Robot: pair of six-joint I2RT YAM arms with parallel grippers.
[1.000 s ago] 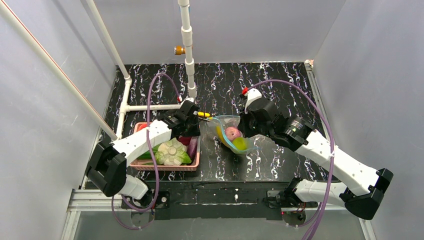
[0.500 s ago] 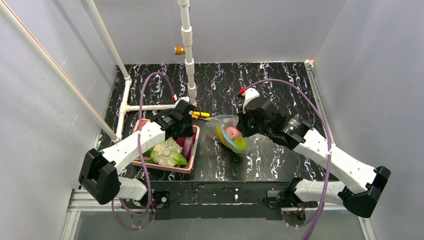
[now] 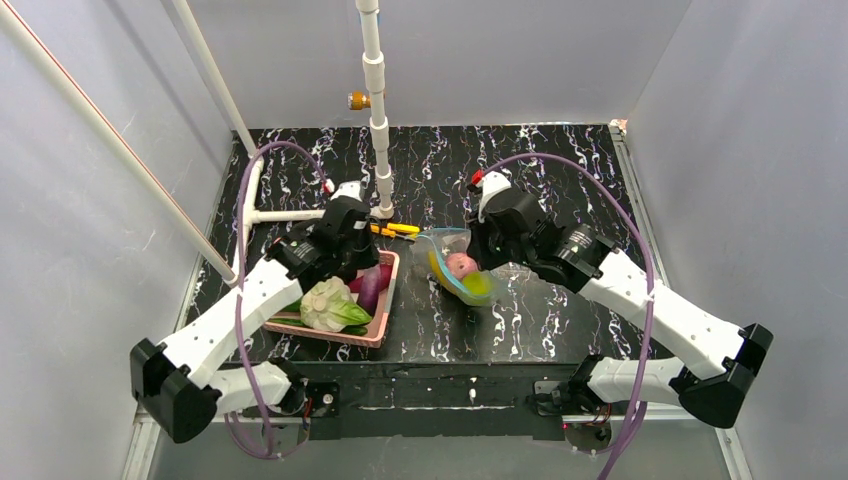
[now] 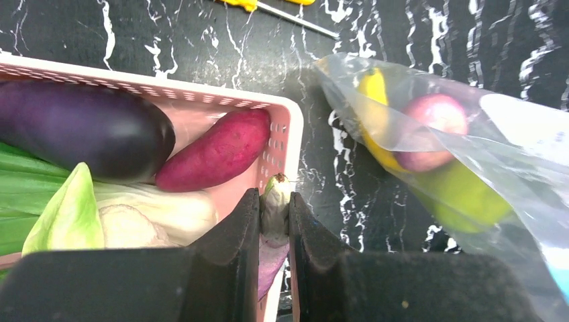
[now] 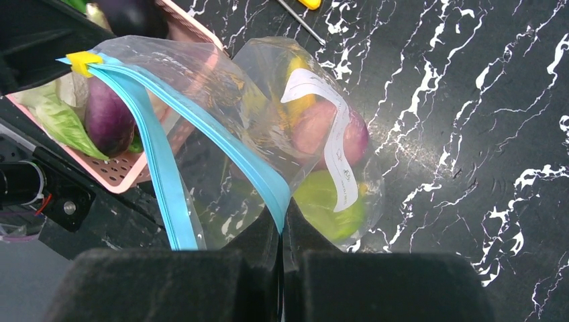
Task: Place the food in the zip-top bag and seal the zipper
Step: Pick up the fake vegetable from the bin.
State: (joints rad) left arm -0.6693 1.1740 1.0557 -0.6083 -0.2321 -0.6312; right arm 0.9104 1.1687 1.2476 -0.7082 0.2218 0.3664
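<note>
Zip-top bag (image 5: 262,94), clear plastic with a teal-blue zipper strip (image 5: 158,154), hangs open-mouthed near the middle of the black, white-veined table (image 3: 560,170). Its rim is nipped at one point by the right pincer (image 5: 282,215), whose fingers are pressed together on the blue strip. Held up that way, the mouth gapes toward 9 o'clock in the overhead view, facing the supply of toy food. The load inside, a long yellow piece (image 4: 373,111), a round pink-red piece (image 4: 439,119) and a green pear (image 4: 463,194), sags the pouch toward 5 o'clock.

At the bag's 9 o'clock sits a pink perforated plastic basket (image 4: 285,134). There the left pincer (image 4: 275,201) is closed on the pale green stem tip of what appears to be a purple oblong piece (image 4: 270,260); the black fingers hide most of it. A grip at the stem would leave the body free to enter the mouth first, by this reading.

Also in the basket lie a dark purple aubergine (image 4: 87,131), a red-purple sweet-potato shape (image 4: 218,151) and a white-and-green leafy head (image 4: 100,215). A yellow-handled screwdriver (image 3: 400,229) lies at the bag's 11 o'clock and has no part in the job. Filling looks roughly half done, and the zipper is unsealed.
</note>
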